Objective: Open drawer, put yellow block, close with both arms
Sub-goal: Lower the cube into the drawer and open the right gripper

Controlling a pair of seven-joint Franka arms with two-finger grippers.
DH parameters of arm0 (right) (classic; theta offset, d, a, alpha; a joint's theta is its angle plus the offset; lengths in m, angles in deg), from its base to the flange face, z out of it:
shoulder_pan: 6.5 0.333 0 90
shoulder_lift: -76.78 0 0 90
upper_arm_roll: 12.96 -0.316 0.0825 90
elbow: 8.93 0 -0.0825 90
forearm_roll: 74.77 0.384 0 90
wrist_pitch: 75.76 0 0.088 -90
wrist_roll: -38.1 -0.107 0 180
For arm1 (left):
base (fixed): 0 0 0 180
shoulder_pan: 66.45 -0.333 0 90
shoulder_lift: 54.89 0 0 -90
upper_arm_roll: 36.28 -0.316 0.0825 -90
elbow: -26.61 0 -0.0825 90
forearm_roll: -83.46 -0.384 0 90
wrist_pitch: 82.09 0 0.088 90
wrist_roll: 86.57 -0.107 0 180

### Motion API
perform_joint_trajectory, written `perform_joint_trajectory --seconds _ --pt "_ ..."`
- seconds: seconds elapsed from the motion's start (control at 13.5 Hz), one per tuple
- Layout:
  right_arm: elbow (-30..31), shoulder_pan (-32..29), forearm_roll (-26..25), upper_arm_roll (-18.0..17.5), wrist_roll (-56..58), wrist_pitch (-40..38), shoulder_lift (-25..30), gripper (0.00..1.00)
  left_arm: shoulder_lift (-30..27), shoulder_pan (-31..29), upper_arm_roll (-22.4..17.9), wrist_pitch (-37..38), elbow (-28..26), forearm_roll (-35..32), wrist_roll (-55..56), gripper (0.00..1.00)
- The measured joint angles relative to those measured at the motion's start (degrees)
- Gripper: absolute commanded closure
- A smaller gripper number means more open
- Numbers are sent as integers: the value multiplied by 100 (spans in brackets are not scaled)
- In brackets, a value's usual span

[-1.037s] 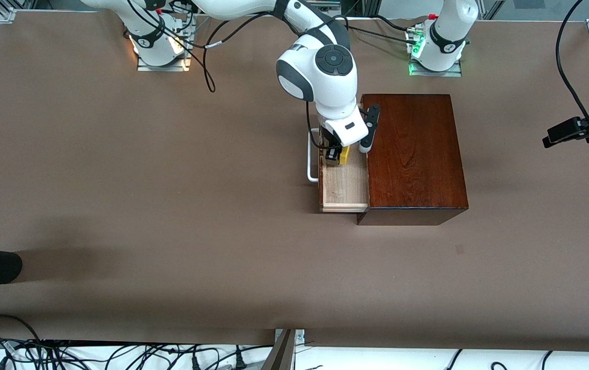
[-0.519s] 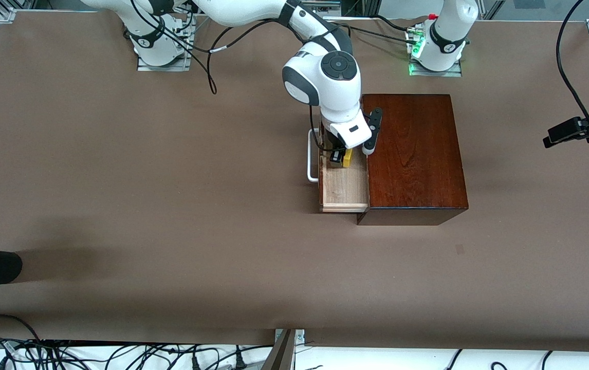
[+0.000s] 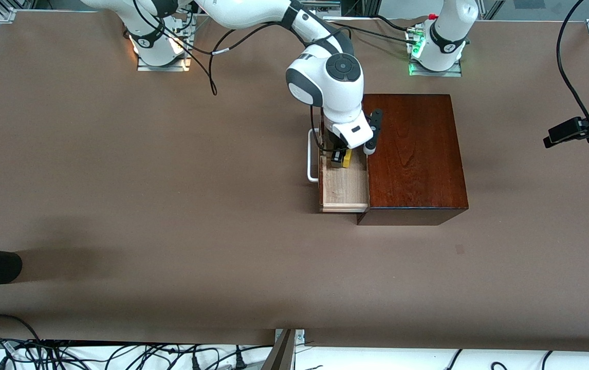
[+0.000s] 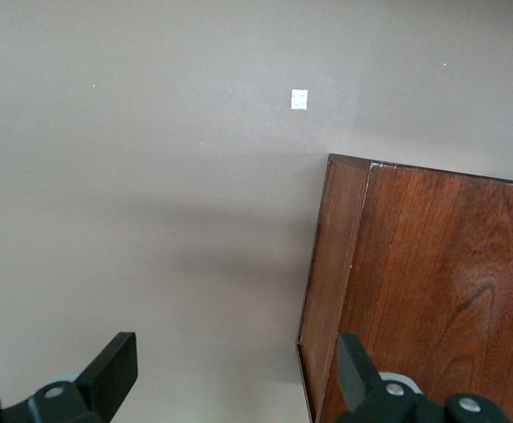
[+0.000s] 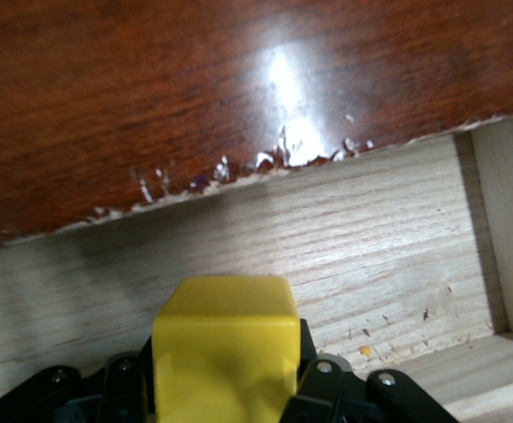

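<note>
Gripping the yellow block [image 5: 224,339] over the open drawer [image 3: 345,190], right gripper [image 3: 339,158] clamped tight (left gripper [image 4: 239,374] waits, jaws spread, empty).

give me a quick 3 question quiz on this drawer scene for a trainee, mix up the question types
1. True or false: the drawer stands pulled out of the wooden box.
2. What does the right gripper hold? A) the white handle B) the yellow block C) nothing
3. Fill in: the left gripper hangs open above the table and one ____ of the wooden box.

Key
1. True: its pale wood floor shows, with the white handle toward the right arm's end of the table.
2. B: the gripper is shut on the yellow block over the drawer floor.
3. Corner; this arm waits there, holding nothing.
</note>
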Motion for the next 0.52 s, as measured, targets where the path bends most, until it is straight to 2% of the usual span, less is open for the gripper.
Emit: perform_joint_trajectory --seconds 0.07,0.15,0.37,0.52 --pt "-1 0 -18 0 -6 12 -21 70 0 0 0 0 0 0 0 0" --pt "-5 1 -19 1 -13 20 -30 29 0 0 0 0 0 0 0 0" --pt "-18 9 -42 2 -172 20 -32 26 0 0 0 0 0 0 0 0" --pt "-21 17 -85 2 -207 20 -33 0 0 -1 0 0 0 0 0 0"
